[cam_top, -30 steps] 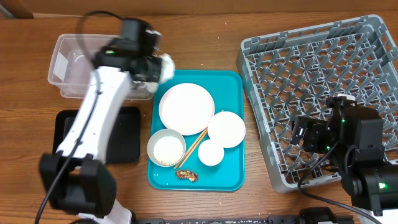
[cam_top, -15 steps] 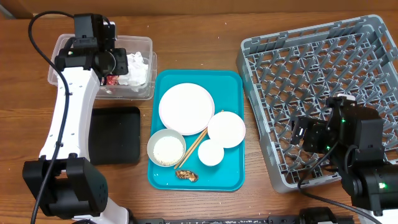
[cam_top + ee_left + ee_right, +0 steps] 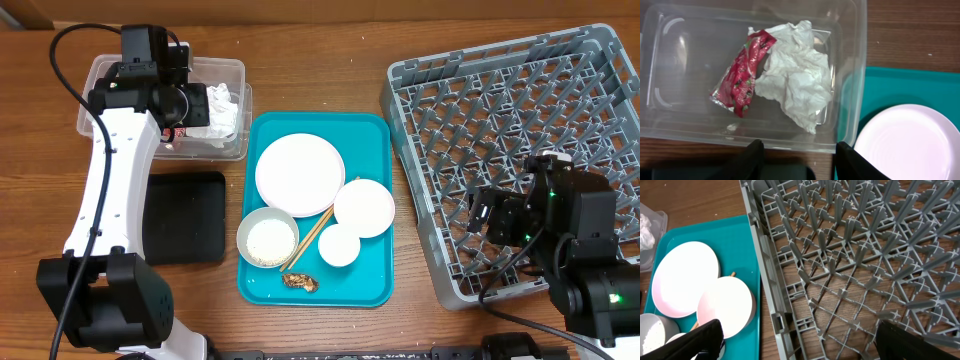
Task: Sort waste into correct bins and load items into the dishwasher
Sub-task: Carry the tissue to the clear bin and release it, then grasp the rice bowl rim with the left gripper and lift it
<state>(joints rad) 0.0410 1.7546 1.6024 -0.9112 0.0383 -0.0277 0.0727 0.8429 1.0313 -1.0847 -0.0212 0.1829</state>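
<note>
left pincer (image 3: pixel 800 152): spread, empty, over near rim of clear tub (image 3: pixel 852 115) | crumpled napkin (image 3: pixel 797 70) + red wrapper (image 3: pixel 742 72): touching, inside tub, far left of worktop (image 3: pixel 330 60) | right pincer (image 3: pixel 797 340): spread wide, empty, above dish rack (image 3: pixel 865 255) | plate (image 3: pixel 300 175), rice bowl (image 3: pixel 268 240), food scrap (image 3: pixel 300 282): on teal tray (image 3: pixel 375 150), centre

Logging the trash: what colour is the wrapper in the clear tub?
The wrapper is shiny red, clearest in the left wrist view.
</note>
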